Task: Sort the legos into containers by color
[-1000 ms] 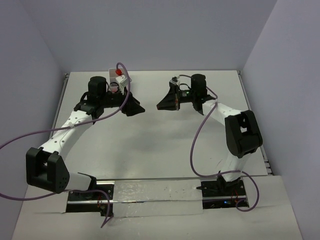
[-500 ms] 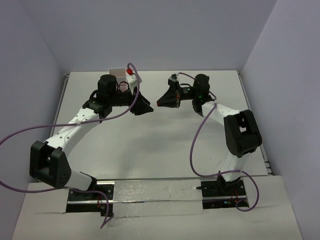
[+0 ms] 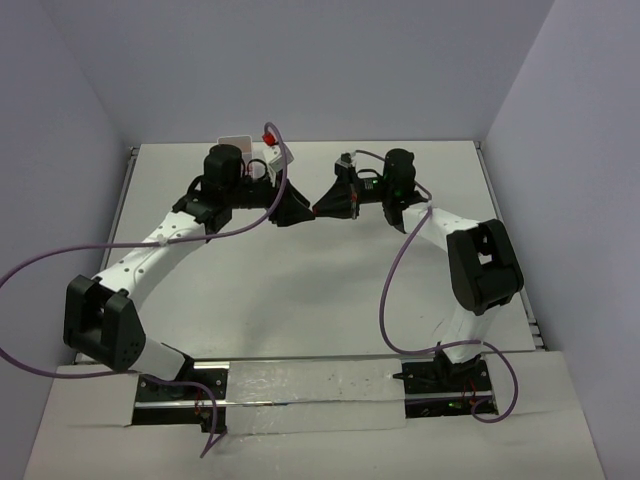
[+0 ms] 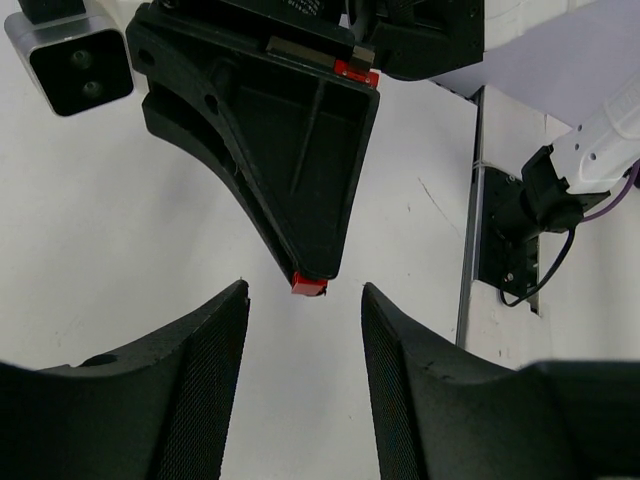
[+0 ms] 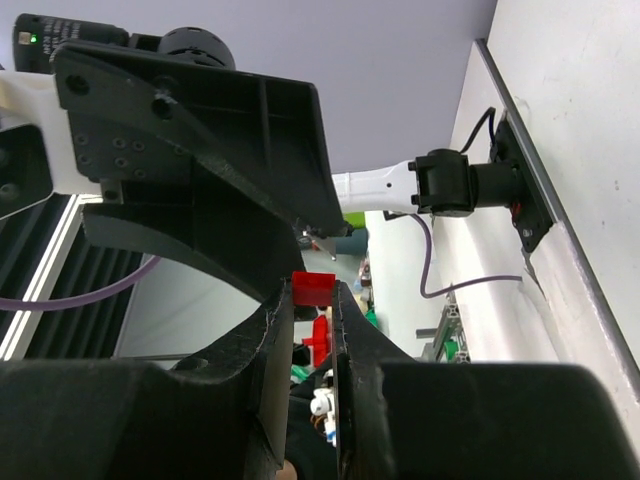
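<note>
My right gripper [image 5: 312, 300] is shut on a small red lego brick [image 5: 312, 288], pinched at the fingertips and held above the table. In the left wrist view the same brick [image 4: 309, 286] shows at the tip of the right gripper's black finger [image 4: 300, 150]. My left gripper [image 4: 305, 300] is open, and the brick sits just ahead of the gap between its fingertips without touching them. In the top view the left gripper [image 3: 300, 213] and right gripper [image 3: 322, 210] meet tip to tip at mid-table. The white tray [image 3: 262, 152] lies behind the left wrist, mostly hidden, with a red piece [image 3: 268, 134] at it. The other legos are hidden.
Purple cables [image 3: 390, 290] loop off both arms. A metal rail [image 4: 468, 250] runs along the table's edge, and the right arm's base mount [image 4: 520, 225] is bolted beside it. Grey walls close in the table at the back and sides.
</note>
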### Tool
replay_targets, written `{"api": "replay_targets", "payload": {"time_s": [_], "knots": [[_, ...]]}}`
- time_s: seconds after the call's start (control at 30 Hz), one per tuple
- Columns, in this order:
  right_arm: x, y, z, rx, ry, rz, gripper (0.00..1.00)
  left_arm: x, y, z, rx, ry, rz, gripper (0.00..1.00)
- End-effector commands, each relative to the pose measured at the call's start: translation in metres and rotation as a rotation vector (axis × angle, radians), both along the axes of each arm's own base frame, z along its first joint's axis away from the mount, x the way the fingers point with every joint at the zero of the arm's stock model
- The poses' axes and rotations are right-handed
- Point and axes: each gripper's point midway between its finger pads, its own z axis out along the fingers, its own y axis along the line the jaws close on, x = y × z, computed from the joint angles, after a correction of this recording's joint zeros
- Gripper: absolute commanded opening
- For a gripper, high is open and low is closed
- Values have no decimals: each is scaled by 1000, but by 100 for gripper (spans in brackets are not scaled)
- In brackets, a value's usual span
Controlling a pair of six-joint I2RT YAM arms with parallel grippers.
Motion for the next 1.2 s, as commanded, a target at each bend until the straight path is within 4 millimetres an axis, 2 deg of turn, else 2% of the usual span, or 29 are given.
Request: {"api": "replay_targets", "payload": {"time_s": [0.0,0.13,0.2,0.37,0.57,0.63,0.73,0.9,0.93,1.07,1.17], "knots": [[-4,4,3,4,-39,29,0,6,-11,27,-42,-85,-21,55],[-6,5,3,5,-40,38,0,6,-15,26,-38,-90,-25,53],[-7,5,3,5,-40,38,0,5,-17,25,-36,-88,-28,48],[-6,5,3,4,-35,41,0,5,-19,22,-31,-85,-37,30],[-6,5,3,4,-31,41,0,4,-17,18,-16,-93,-37,12],[-6,5,3,4,-30,41,0,5,-16,15,-2,-96,-27,0],[-7,5,3,3,-24,46,1,8,-13,10,22,-113,-14,0],[-6,4,4,3,-14,46,25,18,-3,-2,90,-143,56,0],[-6,3,4,4,-13,45,27,20,-1,-5,103,-149,71,0],[-5,2,6,8,-12,44,26,28,8,-16,148,-159,135,0],[-6,2,6,10,-8,43,21,33,10,-17,153,-160,169,0]]}}
